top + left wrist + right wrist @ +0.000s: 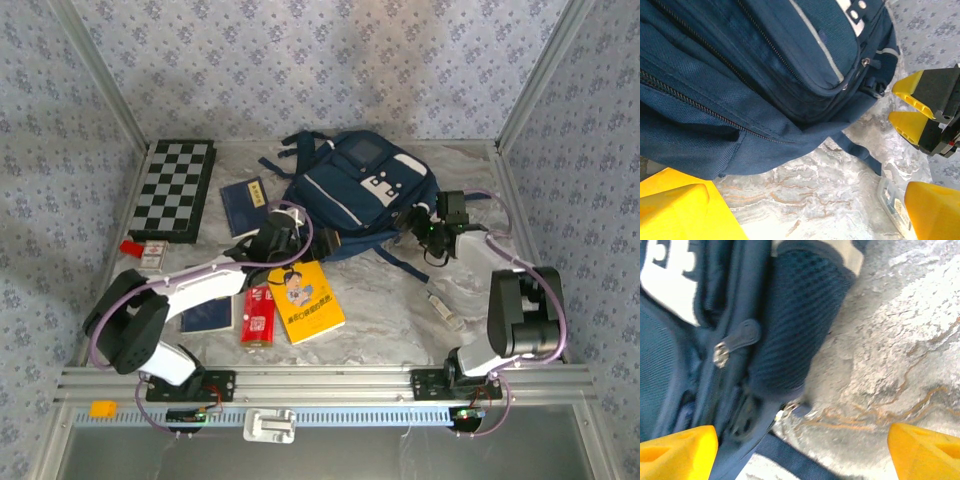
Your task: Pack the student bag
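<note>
Student bag [355, 190], one, flat at back middle of counter [390, 300], left hand [278, 232] and right hand [425, 225] both open beside it, one chessboard [175, 188], one yellow book [305, 300], one red pack [258, 315]

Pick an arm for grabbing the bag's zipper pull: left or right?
Right, probably. The right pincer, open, sits at the student bag's side, a zipper pull just ahead of it. The left pincer, also open, faces a closed zipper run, its pulls at the far end.

Navy, white-patched student bag [360, 195] lying front pocket up
</note>
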You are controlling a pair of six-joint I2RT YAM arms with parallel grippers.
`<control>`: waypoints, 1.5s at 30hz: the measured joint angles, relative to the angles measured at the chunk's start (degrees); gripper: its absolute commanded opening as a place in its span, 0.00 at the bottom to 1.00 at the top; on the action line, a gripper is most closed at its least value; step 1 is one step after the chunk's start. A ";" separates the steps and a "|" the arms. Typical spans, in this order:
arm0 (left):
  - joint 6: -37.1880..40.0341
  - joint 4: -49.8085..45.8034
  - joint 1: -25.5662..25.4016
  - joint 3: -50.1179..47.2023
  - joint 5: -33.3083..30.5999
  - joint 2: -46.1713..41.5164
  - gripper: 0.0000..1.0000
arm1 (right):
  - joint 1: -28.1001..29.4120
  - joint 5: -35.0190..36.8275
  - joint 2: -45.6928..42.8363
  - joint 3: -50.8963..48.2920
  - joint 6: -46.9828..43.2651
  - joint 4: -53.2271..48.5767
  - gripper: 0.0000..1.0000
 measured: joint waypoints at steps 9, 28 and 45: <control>-0.61 1.09 -0.09 3.08 -0.98 6.78 1.00 | -1.49 -2.58 8.13 3.58 -0.44 5.18 0.70; 0.11 1.92 0.26 9.16 -2.69 14.99 1.00 | -3.45 -7.02 10.10 3.06 -1.09 11.67 0.00; 6.84 4.48 6.25 19.32 1.75 22.05 0.98 | -2.62 -2.91 -13.18 -12.98 8.02 11.02 0.00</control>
